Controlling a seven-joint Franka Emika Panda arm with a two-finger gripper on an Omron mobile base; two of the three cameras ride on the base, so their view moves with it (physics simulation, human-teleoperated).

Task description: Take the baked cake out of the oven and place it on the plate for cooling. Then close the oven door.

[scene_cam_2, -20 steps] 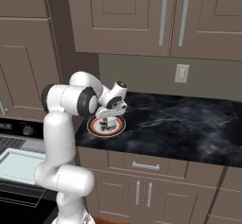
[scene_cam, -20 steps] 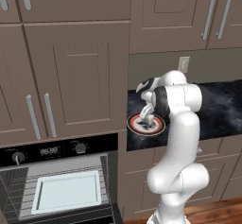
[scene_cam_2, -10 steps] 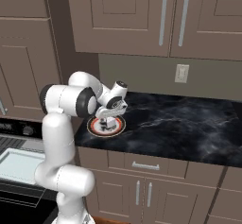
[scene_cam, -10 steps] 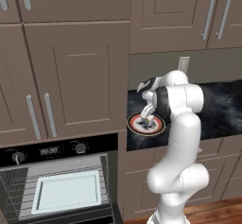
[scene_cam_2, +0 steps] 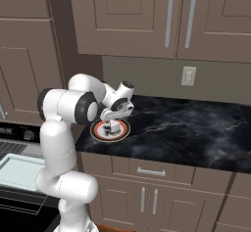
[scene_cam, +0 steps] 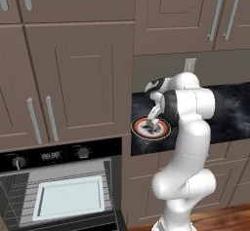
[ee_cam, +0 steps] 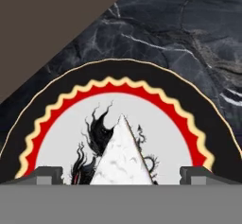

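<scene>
Hand view has the baked cake (ee_cam: 122, 156) lying on the plate (ee_cam: 156, 79) on the counter between the spread fingertips (ee_cam: 47, 175) of the hand (ee_cam: 122, 176), while the oven door (scene_cam: 73, 222) hangs open, unclosed.

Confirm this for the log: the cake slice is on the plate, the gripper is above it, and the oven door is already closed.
Not quite. The oven door is open: the left base view shows the grey racked interior and the pale tray inside the oven. The rest holds: the cake slice lies on the plate, with the gripper above it.
</scene>
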